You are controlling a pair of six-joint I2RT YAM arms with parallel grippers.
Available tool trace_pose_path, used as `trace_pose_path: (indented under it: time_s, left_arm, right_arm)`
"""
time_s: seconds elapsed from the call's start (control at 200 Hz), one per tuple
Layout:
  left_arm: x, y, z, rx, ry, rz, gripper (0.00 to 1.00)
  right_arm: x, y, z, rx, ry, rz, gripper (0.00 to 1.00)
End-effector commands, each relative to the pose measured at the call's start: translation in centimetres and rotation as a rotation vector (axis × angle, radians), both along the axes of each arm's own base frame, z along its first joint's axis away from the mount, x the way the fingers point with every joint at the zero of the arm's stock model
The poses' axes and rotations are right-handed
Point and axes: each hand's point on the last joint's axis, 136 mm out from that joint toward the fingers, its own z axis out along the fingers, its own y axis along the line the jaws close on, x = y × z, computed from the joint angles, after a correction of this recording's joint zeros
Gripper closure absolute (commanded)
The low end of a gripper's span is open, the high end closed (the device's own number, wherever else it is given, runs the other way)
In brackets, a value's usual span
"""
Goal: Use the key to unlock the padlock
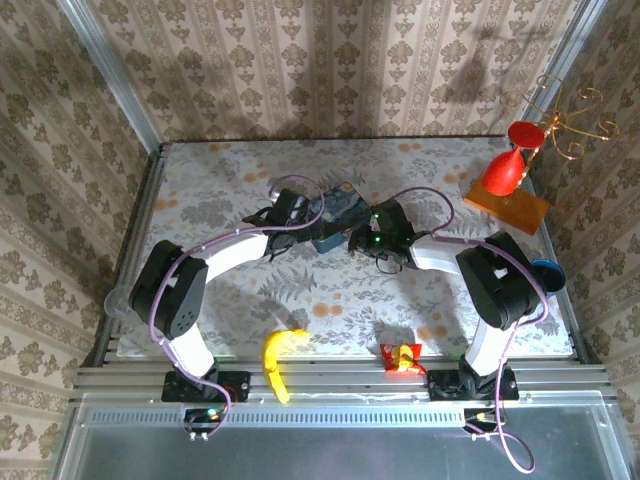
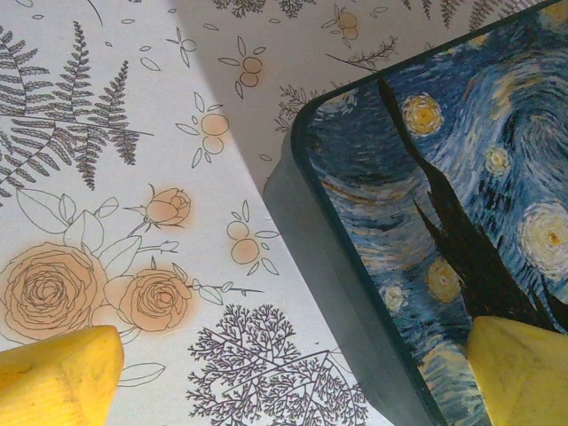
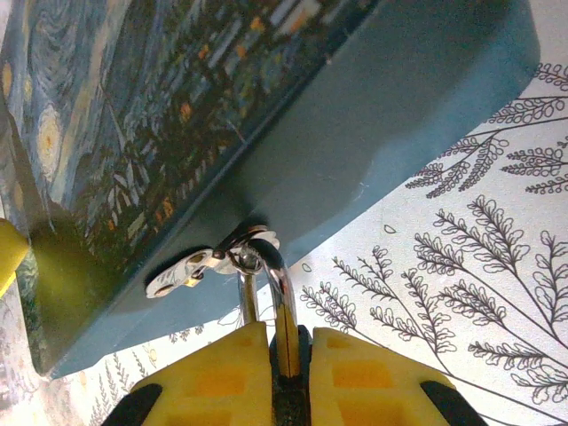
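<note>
Item, overhead view: blue night-sky tin box (image 1: 338, 212) at mid-table on a floral tablecloth (image 1: 230, 180). The left arm rose from its base, folded at the elbow and reached inward, so that the left gripper (image 1: 292, 215) sat at the box's left side. The right arm mirrored it, bringing the right gripper (image 1: 363, 240) to the box's near right corner. A banana (image 1: 278, 362) and a red snack packet (image 1: 400, 357) lay well nearer the bases than the box. Item, left wrist view: the left gripper (image 2: 288, 377) was spread wide. One yellow fingertip (image 2: 58, 377) stood over the tablecloth (image 2: 133, 133) beside the box and the other over the painted lid of the tin box (image 2: 426, 222), the box's edge passing between them. Item, right wrist view: the right gripper (image 3: 286, 337) was pressed together, pinching the padlock (image 3: 284, 297) by its thin dark body. The padlock's silvery shackle looped up to the fitting on the side wall of the tin box (image 3: 399, 115). A small silvery tab (image 3: 176, 279) lay against that wall just beside the shackle; whether it was hasp or key could not be told.
</note>
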Motion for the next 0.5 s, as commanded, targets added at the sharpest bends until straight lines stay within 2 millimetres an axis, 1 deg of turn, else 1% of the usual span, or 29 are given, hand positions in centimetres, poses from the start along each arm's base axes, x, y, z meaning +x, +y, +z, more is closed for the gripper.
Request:
trace_pose_path:
  time_s: [0.0,0.275,0.495]
  left_arm:
    - [-4.79,3.85,-6.57,0.189,0.239,-0.005,0.0]
    - [-4.93,3.91,-6.94,0.192,0.249,-0.004,0.0]
    - [-5.02,4.07,-7.19,0.201,0.257,0.002,0.0]
  right_arm:
    - [1.59,-1.1,0.87,0.031,-0.054,-0.09,1.0]
    - [2.07,-1.65,0.19,0.065,-0.056,-0.142,1.0]
    - [2.42,-1.83,0.43,0.067,-0.063,-0.144,1.0]
